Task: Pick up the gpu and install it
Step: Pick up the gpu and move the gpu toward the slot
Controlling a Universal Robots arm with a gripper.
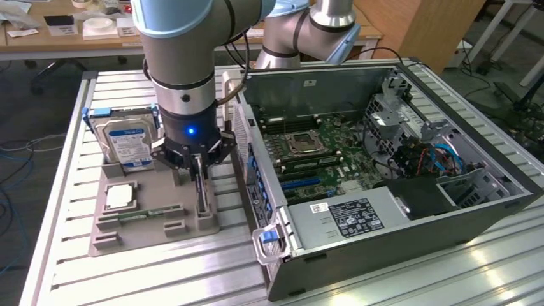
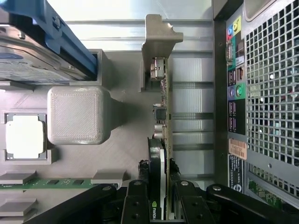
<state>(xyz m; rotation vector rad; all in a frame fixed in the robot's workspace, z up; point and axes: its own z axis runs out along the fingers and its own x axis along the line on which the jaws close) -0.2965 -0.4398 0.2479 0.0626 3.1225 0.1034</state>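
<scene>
The gpu (image 2: 162, 135) stands on its edge in a slot of the grey holder tray (image 1: 140, 239), its silvery bracket end held by a grey post (image 2: 159, 37). In the exterior view the gpu (image 1: 201, 194) is a thin dark card just beside the open computer case (image 1: 365, 159). My gripper (image 1: 199, 169) comes straight down over its top edge. In the wrist view my gripper (image 2: 160, 207) has one black finger (image 2: 139, 200) on each face of the card, pressed against it. The card still sits in its slot.
On the same tray stand a blue-labelled hard drive (image 1: 126, 143), a processor chip (image 1: 121, 196) and a green memory stick (image 1: 144, 215). The case's rear panel (image 2: 266, 93) is close beside the card. Blue expansion slots (image 1: 302, 183) lie on the motherboard inside.
</scene>
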